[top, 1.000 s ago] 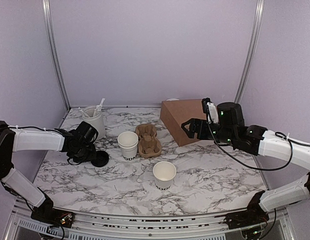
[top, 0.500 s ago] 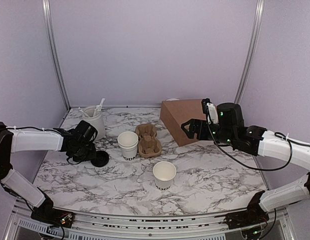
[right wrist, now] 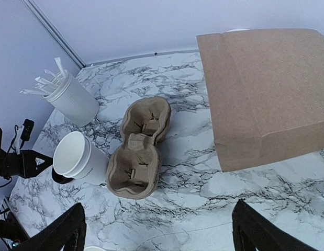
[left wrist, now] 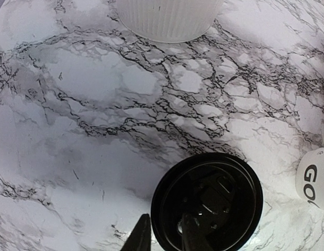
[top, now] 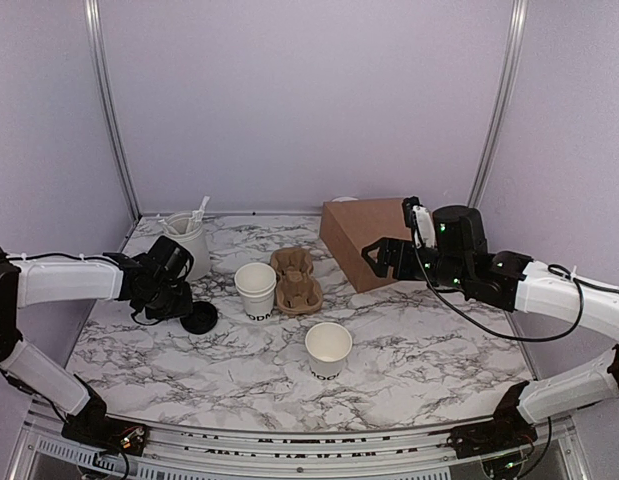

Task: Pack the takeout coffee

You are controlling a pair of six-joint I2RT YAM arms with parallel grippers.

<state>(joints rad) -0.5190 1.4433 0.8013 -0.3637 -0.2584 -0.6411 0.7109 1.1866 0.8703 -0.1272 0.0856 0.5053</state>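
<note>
**Lid loose on the worktop, cups uncovered**

Top view: the black lid (top: 199,318) lies flat on the marble worktop (top: 429,350) at the left. It is well apart from the front cup (top: 329,349), which stands open near the middle. The stacked cups (top: 256,289) stand just beside the brown carrier (top: 296,280). The left claw (top: 179,305) sits low at the lid's left edge, and its dark fingers cannot be told apart from the lid here. The tumbler (top: 187,245) of cutlery stands behind it. The right claw (top: 371,258) hovers before the paper bag (top: 361,238), spread and holding nothing.

Left wrist view: the lid lies hollow side up, its lower edge cut off. The fingertips (left wrist: 142,236) stand narrowly apart astride its rim, one outside and one inside. Whether either touches the rim is unclear. Only the tumbler's ribbed base shows, and at the right edge a sliver of the stacked cups (left wrist: 314,178).

Right wrist view: its own fingers stand wide apart at the bottom corners. The stacked cups hide nearly all of the lid, and the front cup is a mere rim at the bottom edge.

Since a second ago the left arm has drawn back slightly, while the lid, the cups and the right arm keep their places.
</note>
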